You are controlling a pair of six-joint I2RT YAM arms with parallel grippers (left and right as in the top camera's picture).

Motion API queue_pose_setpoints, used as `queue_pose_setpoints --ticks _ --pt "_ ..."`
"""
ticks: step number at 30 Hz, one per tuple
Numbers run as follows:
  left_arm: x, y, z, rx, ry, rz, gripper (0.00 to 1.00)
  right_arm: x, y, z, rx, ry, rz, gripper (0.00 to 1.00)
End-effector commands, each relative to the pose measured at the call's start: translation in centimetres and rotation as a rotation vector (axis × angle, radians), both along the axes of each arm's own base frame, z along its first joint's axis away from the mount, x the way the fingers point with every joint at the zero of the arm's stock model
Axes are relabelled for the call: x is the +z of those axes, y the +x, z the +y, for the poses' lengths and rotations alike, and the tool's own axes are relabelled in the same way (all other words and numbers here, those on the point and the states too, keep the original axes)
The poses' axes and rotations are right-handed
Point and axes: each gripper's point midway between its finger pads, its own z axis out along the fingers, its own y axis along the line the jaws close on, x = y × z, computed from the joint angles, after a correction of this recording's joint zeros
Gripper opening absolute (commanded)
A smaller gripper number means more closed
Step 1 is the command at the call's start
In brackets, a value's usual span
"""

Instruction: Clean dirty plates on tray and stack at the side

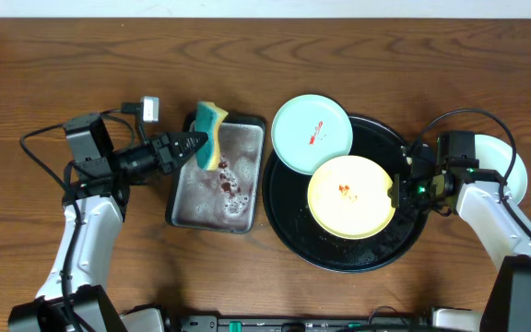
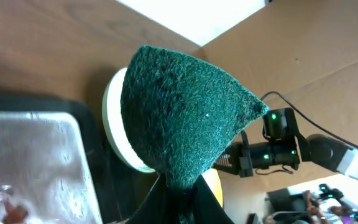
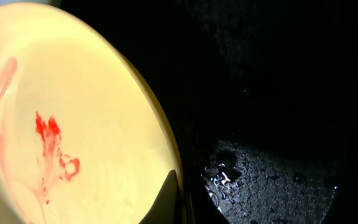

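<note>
Overhead: the left claw (image 1: 194,145) is clamping a sponge (image 1: 212,129) at centre-left, over the grey metal tray (image 1: 201,207) on the counter (image 1: 63,55). A mint plate (image 1: 312,134) with a red smear is overlapping the black tray (image 1: 289,226) at its upper-left rim. The yellow plate (image 1: 350,195), smeared red, is sitting on that tray, and the right claw (image 1: 399,189) is pinching its right edge.

Left wrist: the sponge's green scouring face is filling the centre, with the claw closed on it at the bottom edge.

Right wrist: the yellow plate is filling the left. A claw finger is pressing its rim at the bottom, and the wet black tray is showing at right.
</note>
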Motion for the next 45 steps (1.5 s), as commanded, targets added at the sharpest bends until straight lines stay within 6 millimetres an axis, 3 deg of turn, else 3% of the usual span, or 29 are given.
queue_pose_setpoints --ticks 1,16,20,24,27,30,34,39,45 --pt "1.3 -0.2 -0.2 -0.010 0.005 -0.052 0.07 -0.3 -0.3 0.4 0.024 0.001 0.006 0.01" --pt "1.4 0.1 0.1 0.026 0.019 -0.042 0.07 -0.3 -0.3 0.4 0.024 0.001 0.006 0.01" --pt "1.2 0.4 -0.8 0.043 0.060 -0.044 0.07 -0.3 -0.3 0.4 0.024 0.001 0.006 0.01" --pt "-1.8 1.1 -1.2 0.155 0.236 0.024 0.07 -0.3 -0.3 0.4 0.025 0.001 0.007 0.01" --pt "-5.7 1.2 0.4 0.290 0.452 0.132 0.08 -0.3 -0.3 0.4 0.025 0.001 0.007 0.01" --pt "-8.0 0.7 1.5 0.375 0.621 0.194 0.07 -0.3 -0.3 0.4 0.024 0.001 0.006 0.01" --pt "-8.7 0.1 -0.1 0.341 0.734 0.156 0.08 -0.3 -0.3 0.4 0.025 0.002 0.006 0.01" --pt "-9.6 -0.6 0.2 0.395 0.908 0.154 0.07 -0.3 -0.4 0.4 0.025 0.001 0.011 0.01" --pt "-10.0 -1.3 -0.7 0.363 0.928 0.159 0.07 -0.3 -0.4 0.4 0.025 0.001 0.010 0.01"
